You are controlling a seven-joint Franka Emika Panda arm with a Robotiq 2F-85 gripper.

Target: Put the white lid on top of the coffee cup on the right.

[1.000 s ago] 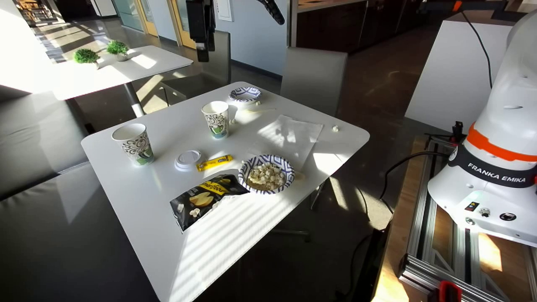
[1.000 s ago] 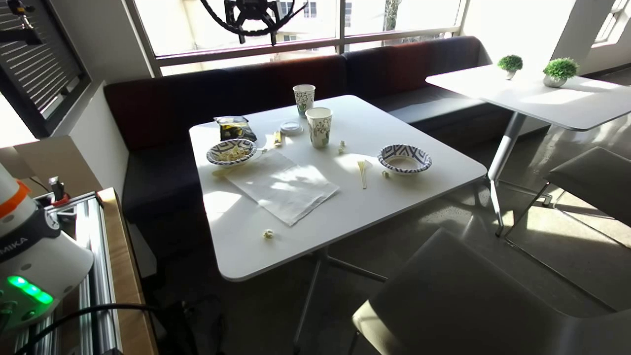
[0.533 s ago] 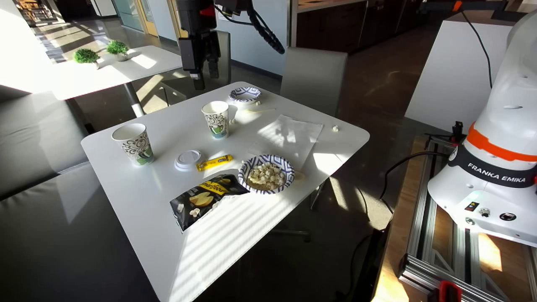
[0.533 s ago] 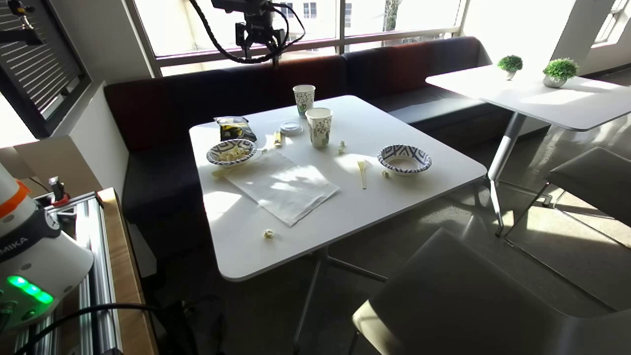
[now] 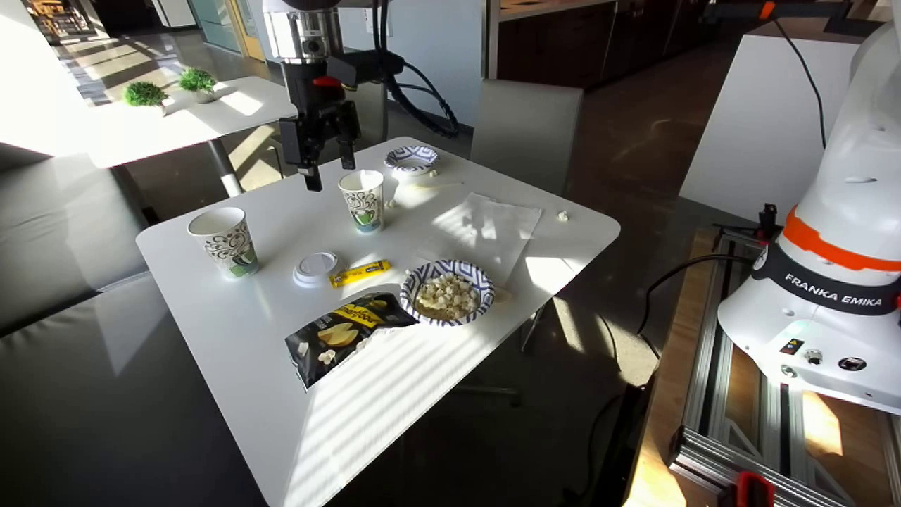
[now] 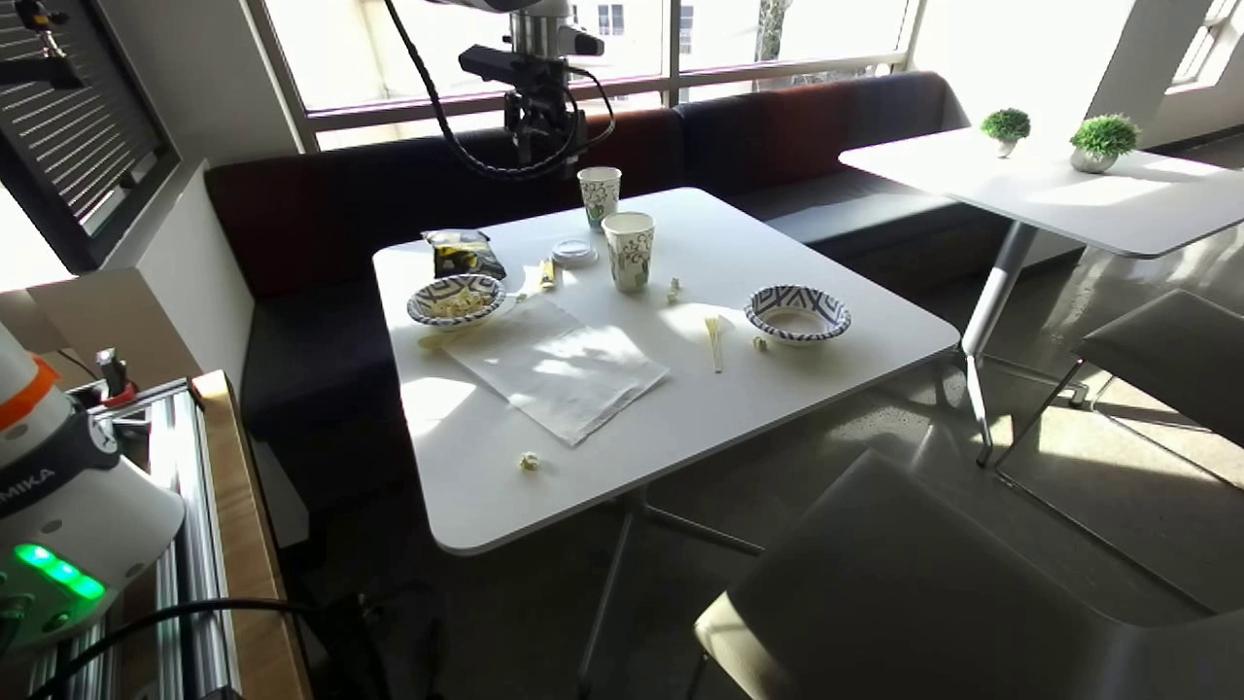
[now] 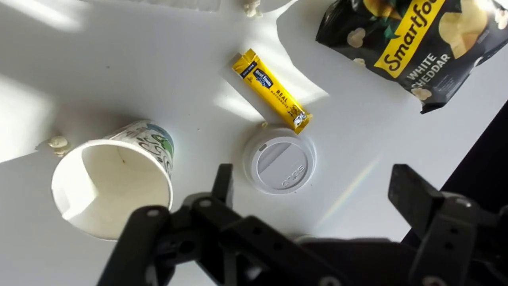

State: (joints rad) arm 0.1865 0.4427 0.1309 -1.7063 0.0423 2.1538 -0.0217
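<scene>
On the white table lies the white lid [image 5: 316, 269], flat and round, seen whole between the fingers in the wrist view [image 7: 281, 163] but well below them. The coffee cup on the right [image 5: 364, 204] stands upright and uncovered; its open mouth faces the camera at the left of the wrist view [image 7: 113, 186]. A matching cup [image 5: 225, 243] stands on the lid's other side. In the wrist view a sliver of pale rim shows behind the gripper. My gripper [image 5: 330, 172] [image 6: 546, 156] hangs above the table, fingers wide apart and holding nothing. In an exterior view it also appears above the cups.
A yellow mayonnaise packet [image 7: 274, 91] has one end against the lid's edge. Around it are a black popcorn bag [image 5: 345, 331], a bowl of popcorn [image 5: 482, 282], a napkin [image 6: 559, 365], a fork [image 6: 715, 345], another patterned bowl [image 6: 797, 326] and stray popcorn [image 6: 529, 461].
The gripper has come down toward the table, drifting slightly left in an exterior view, and its fingers have stayed wide. The lid, cups and other items have not moved.
</scene>
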